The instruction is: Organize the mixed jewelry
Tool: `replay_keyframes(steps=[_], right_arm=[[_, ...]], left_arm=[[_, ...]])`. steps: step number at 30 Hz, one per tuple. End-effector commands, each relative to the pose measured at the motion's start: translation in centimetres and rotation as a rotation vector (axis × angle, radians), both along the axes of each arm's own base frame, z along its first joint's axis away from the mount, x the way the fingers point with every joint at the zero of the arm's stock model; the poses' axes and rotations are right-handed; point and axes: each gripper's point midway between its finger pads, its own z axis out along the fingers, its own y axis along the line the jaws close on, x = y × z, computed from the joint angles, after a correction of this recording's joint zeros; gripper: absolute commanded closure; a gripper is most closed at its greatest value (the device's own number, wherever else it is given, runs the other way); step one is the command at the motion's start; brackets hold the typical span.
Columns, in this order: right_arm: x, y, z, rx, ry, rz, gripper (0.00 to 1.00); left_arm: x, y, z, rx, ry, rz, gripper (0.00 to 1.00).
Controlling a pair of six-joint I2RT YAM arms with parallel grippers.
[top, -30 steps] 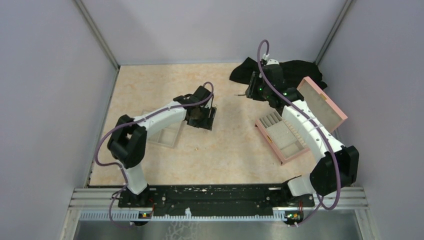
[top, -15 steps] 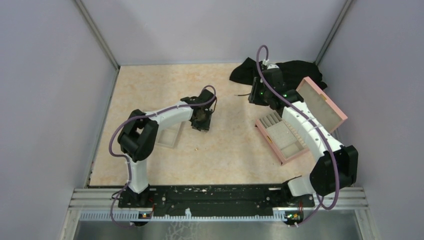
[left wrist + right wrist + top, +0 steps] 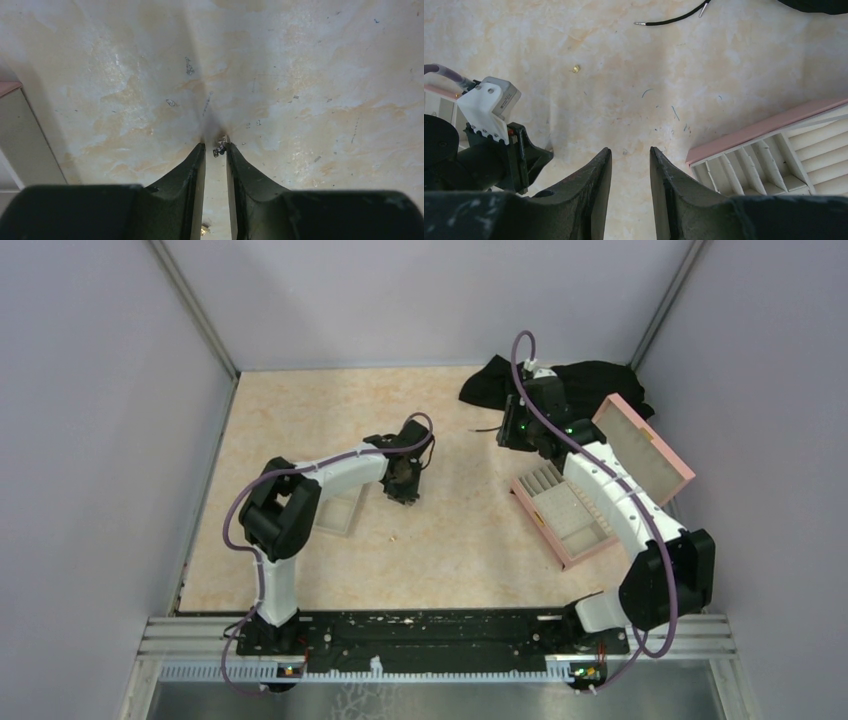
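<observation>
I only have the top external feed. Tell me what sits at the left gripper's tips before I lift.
Observer: The left wrist view shows a tiny dark, glinting jewelry piece right at the tips of the left gripper, hugging one jaw. The jaws stand a narrow gap apart, so I cannot say it is pinched.
Operator: Now report the right gripper.
Observer: The right gripper has open jaws with nothing between them, over the table beside the pink box.
Operator: Find me another loose piece.
Observer: The right wrist view shows a small gold piece lying alone on the table, well apart from the box.
</observation>
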Motion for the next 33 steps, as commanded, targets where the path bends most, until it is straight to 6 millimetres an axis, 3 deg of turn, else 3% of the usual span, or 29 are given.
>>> replay_keyframes(steps=[1,6,12,23,27,33], right_arm=[[1.1,0.5,1.2,0.018,-0.05,0.01,0.66],[1.2,0.4,1.0,0.008,-0.046,0.008,0.67],[1.5,0.6,1.4,0.013,-0.055,0.012,0.68],[1.7,0.8,1.3,0.021,-0.052,0.015,0.69],[1.7,0.9,1.4,0.025,-0.053,0.019,0.7],[1.6,0.8,1.2,0.025,-0.05,0.014,0.69]], left_arm=[[0.5,-0.6,-0.5,-0.004,-0.001,-0.006,0.73],[0.7,-0.8,-0.3,-0.005,-0.007,-0.01,0.79],[1.1,-1.0,0.8,-0.011,-0.023,-0.016,1.0],[2.0,-0.5,5.2,-0.017,-0.091,-0.009,1.0],[2.3,1.7,6.7,0.004,-0.109,0.03,1.0],[2.9,7.2,7.0,0.016,-0.103,0.141,1.0]])
